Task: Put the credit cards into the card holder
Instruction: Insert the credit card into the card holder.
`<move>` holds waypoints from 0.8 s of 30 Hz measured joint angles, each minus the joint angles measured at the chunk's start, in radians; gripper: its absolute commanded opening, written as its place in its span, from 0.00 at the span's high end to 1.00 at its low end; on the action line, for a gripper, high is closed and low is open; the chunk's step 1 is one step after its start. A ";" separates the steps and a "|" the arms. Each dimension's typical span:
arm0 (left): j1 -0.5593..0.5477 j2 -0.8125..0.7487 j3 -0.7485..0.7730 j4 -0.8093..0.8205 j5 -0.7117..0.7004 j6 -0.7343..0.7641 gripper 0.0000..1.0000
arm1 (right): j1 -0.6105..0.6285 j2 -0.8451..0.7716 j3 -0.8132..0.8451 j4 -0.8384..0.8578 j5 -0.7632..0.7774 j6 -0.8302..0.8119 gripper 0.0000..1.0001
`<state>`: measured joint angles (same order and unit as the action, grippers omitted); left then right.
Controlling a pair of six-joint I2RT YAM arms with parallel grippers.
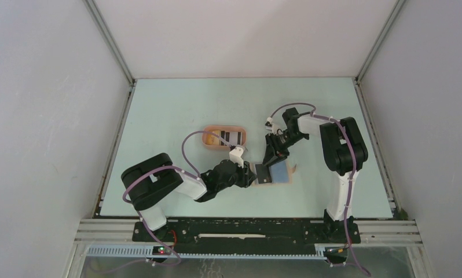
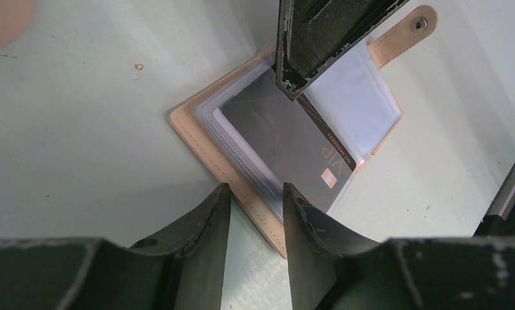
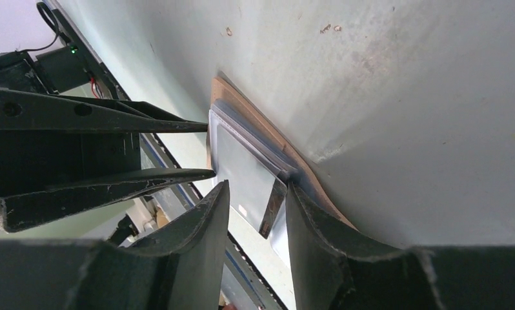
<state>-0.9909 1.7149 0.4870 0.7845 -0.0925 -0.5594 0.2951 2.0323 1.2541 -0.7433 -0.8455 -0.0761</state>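
The tan card holder lies open on the table, its clear sleeves up and its snap tab at the far corner. A black card marked VIP rests slanted on the sleeves, partly tucked in. My left gripper is open, its fingertips at the holder's near edge, with table showing between them. My right gripper is open around the black card's far end, and the card lies close to one finger. In the top view both grippers meet over the holder.
A peach oval tray sits behind the left gripper. It holds a striped card and a yellow-orange one. White walls enclose the table on three sides, and a rail runs along the near edge.
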 measured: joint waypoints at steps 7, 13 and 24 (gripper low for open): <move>0.000 0.000 0.000 0.002 0.001 -0.002 0.59 | 0.000 -0.018 -0.008 0.025 -0.038 0.024 0.48; 0.000 0.002 0.000 0.008 0.001 -0.016 0.57 | 0.015 -0.069 -0.008 0.010 0.010 -0.005 0.40; 0.000 0.002 0.000 0.036 0.000 -0.027 0.58 | 0.022 -0.164 -0.007 -0.047 0.161 -0.083 0.41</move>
<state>-0.9909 1.7172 0.4870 0.8207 -0.0921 -0.5861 0.3168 1.8679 1.2469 -0.7898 -0.6849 -0.1593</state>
